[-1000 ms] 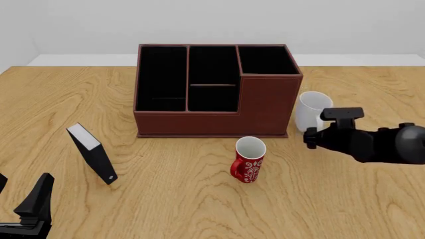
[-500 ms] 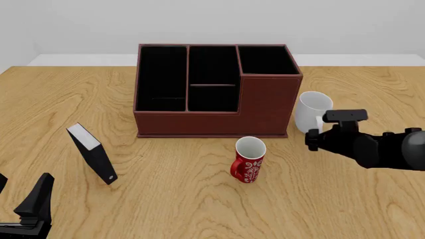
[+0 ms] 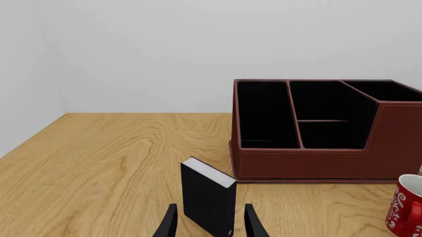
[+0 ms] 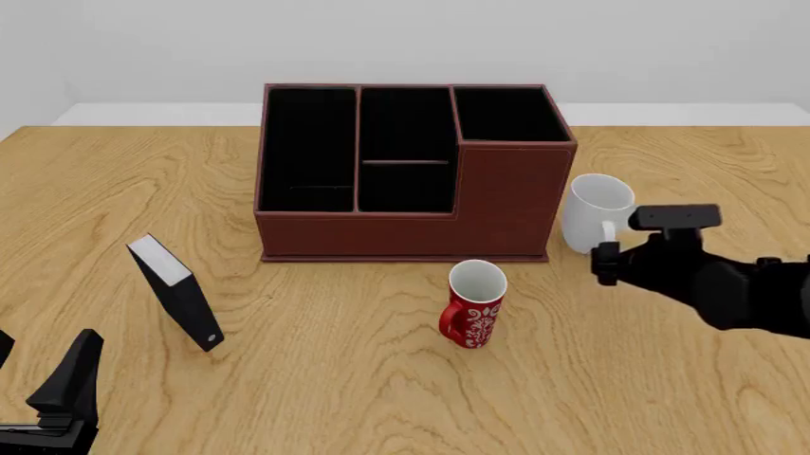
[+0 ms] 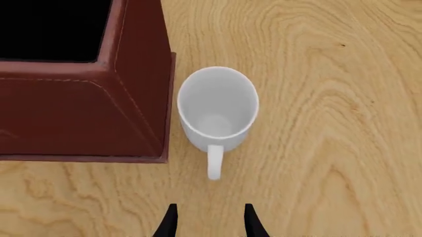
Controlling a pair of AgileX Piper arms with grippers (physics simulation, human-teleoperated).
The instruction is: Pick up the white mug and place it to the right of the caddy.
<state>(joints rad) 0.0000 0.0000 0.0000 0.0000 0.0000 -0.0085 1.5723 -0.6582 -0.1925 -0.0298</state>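
Right gripper (image 4: 605, 264) has drawn back rightward from the white mug (image 4: 595, 212); mug unmoved, upright just right of the caddy (image 4: 412, 190). Left wrist: left gripper (image 3: 209, 224) fingers parted, empty, behind a matte black box (image 3: 208, 196); red mug (image 3: 406, 207) script unreadable. Front: glossy mug's handle faces near side. Right wrist: fingers (image 5: 169, 223) apart, empty, short of the handle.

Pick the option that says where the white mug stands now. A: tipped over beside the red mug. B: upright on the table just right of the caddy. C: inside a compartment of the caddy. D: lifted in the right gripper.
B: the white mug stands upright on the table beside the caddy, with the right gripper open and clear of its handle.
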